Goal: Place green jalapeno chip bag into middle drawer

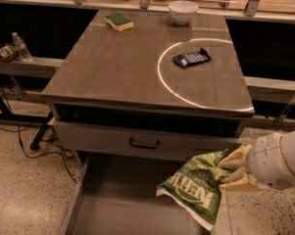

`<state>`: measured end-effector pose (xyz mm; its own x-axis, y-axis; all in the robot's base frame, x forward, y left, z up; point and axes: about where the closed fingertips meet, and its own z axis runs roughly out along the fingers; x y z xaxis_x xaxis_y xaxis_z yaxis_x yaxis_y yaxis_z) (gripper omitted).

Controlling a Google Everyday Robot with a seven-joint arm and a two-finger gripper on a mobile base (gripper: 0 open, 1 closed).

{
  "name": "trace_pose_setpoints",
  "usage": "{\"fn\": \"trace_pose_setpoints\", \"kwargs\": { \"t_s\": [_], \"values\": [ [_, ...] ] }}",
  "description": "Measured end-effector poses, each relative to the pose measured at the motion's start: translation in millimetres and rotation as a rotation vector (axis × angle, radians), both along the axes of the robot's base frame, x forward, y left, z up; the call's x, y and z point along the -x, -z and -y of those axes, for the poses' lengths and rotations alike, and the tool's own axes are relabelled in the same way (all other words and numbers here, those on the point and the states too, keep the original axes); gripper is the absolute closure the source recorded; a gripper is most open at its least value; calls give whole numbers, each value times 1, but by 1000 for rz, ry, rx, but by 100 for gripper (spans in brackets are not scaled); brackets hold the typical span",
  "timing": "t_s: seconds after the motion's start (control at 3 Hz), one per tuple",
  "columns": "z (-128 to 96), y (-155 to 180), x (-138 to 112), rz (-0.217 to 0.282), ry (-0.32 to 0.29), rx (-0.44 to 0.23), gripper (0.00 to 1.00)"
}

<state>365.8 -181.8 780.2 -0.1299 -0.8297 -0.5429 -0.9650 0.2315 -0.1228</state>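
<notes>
Green jalapeno chip bag hung above the right side of the open middle drawer, off its floor, drooping left and down from the grip! Just right of it sat the gripper, jaws pinching the bag's right end. Release looked to need a nudge leftward. Fingertips were buried in foil; the drawer's right wall and near end were hidden or cut off.
</notes>
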Motion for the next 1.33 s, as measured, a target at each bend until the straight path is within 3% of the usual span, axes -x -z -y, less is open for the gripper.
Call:
{"fn": "trace_pose_setpoints", "kwargs": {
  "t_s": [0.33, 1.0, 1.33],
  "values": [
    [-15, 25, -1, 3, 4, -22, 100],
    [-66, 129, -12, -15, 28, -47, 100],
    [-79, 177, -25, -8, 63, -61, 100]
  ]
}}
